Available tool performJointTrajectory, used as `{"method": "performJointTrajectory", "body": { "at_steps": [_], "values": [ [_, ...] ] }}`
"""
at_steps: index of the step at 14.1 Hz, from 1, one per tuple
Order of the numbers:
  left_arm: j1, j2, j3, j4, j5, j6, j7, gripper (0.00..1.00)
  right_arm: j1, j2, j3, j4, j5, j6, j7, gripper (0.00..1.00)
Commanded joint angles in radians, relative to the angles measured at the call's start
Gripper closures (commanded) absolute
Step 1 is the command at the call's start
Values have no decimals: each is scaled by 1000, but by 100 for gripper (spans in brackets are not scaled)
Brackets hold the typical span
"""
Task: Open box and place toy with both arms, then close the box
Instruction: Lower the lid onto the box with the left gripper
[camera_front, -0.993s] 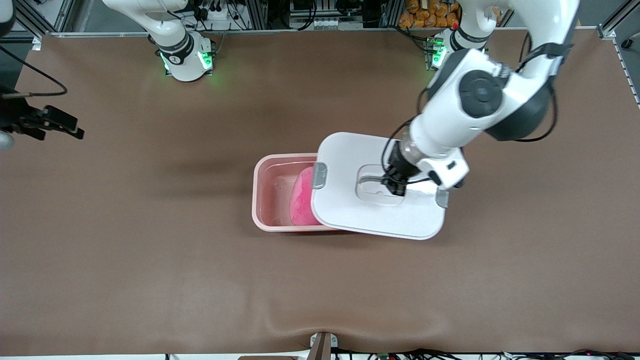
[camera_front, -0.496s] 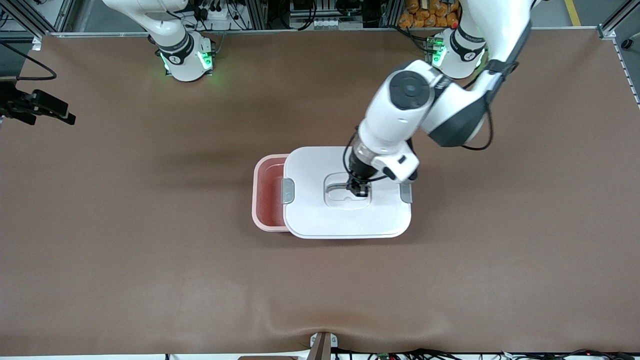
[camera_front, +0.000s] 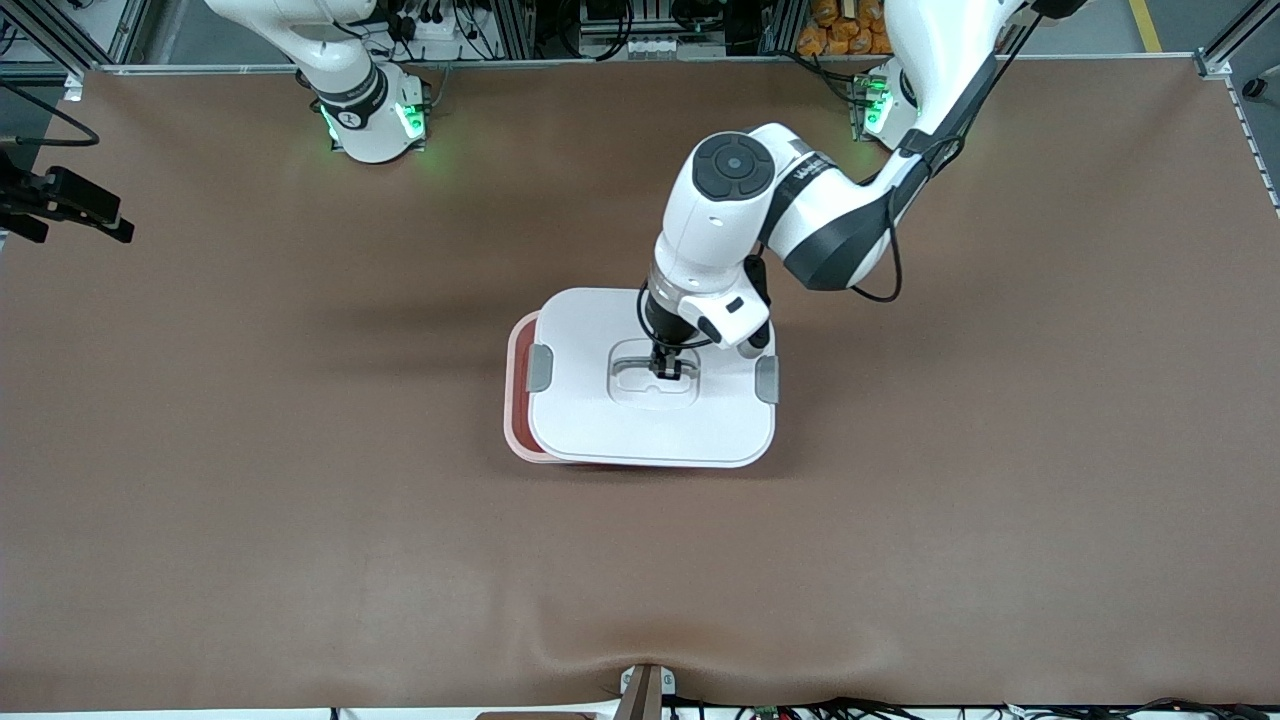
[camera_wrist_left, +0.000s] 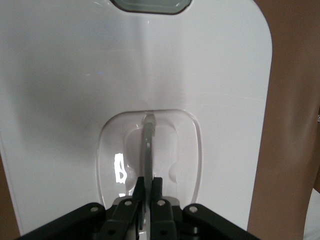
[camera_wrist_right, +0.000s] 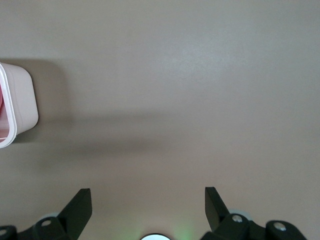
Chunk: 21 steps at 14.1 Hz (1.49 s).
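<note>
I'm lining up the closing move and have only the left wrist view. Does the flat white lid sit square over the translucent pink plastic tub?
Observer: Not quite. In the front view the flat white lid sits offset toward the left arm's end, and a strip of the translucent pink plastic tub's rim shows at the right arm's end.
Operator: And the other arm?
Observer: The right gripper waits over the table's edge at the right arm's end, fingers wide apart, holding nothing.
Operator: Is the pink plush toy visible anywhere?
Observer: No. The lid hides most of the tub's inside.
</note>
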<state>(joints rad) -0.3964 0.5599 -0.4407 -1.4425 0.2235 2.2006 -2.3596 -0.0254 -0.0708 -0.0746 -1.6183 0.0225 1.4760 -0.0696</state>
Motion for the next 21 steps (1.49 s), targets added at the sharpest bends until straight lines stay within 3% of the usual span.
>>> {"method": "performJointTrajectory", "body": {
  "at_steps": [1,8,15,17,21],
  "values": [
    [-39,25,16,19,43,40,-46,100,-4,34,4,40,-9,-31,-1,0],
    [-81,48,28,19,137,42,-177,100,15,48,6,52,-6,-56,-6,0],
    [-107,89,34,47,145,77,-207,100,15,48,6,49,5,-6,-7,0],
    [-139,91,72,48,143,91,-210,100,1,46,1,48,57,-16,-4,0],
    [-183,98,125,48,143,117,-240,100,5,46,2,52,45,-14,-12,0]
  ]
}}
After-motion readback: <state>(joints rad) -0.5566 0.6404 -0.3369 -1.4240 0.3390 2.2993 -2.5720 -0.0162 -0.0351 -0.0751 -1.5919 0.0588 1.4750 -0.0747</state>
